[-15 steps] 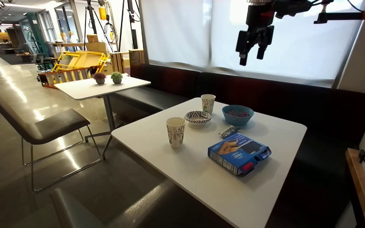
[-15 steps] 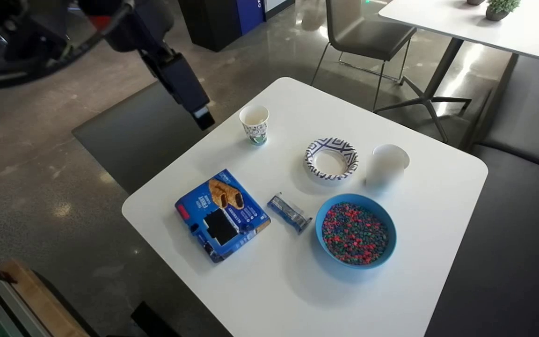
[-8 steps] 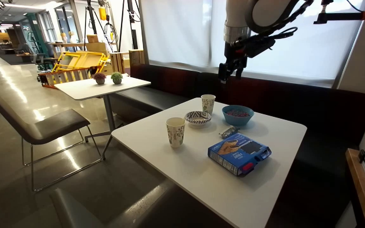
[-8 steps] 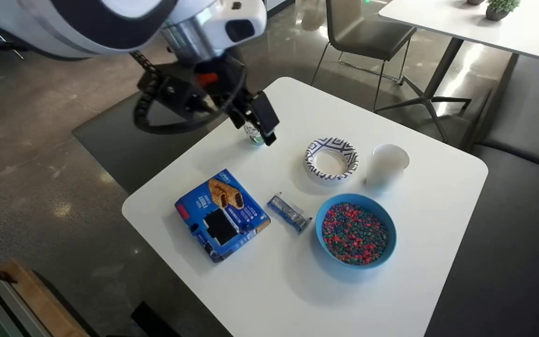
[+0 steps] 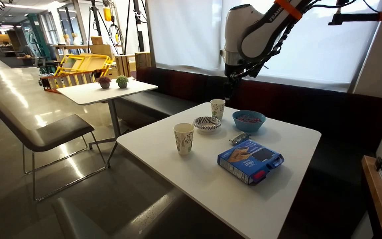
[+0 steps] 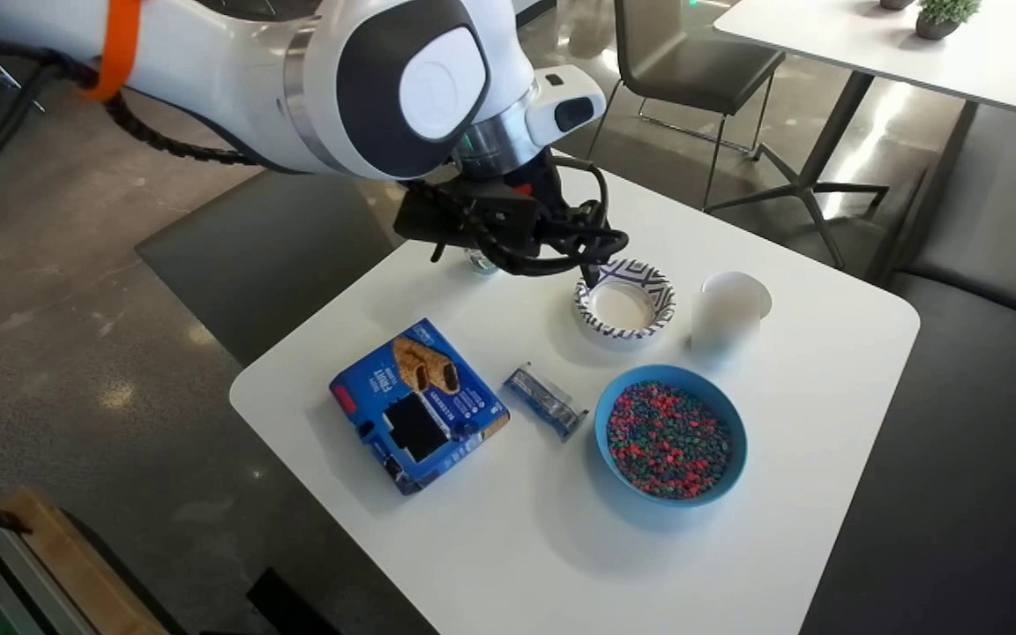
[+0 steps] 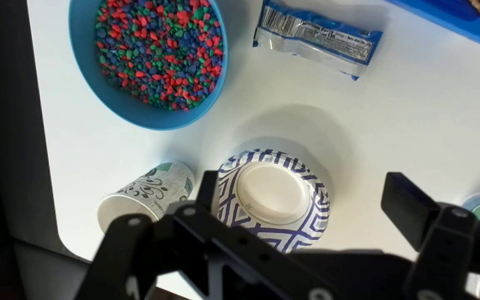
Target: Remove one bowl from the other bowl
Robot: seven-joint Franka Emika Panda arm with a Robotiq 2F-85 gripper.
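Gaping: claw (image 7: 307, 196) near patterned bowl (image 7: 273, 193) | arm (image 5: 259, 36): "FRANK" | box (image 6: 424, 401): "FRUIT" | wrapper (image 7: 317, 39): "Nutrition"

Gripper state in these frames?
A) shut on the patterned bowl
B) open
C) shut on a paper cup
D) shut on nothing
B: in the wrist view the gripper has its fingers wide apart, with the patterned bowl and white table visible between them.
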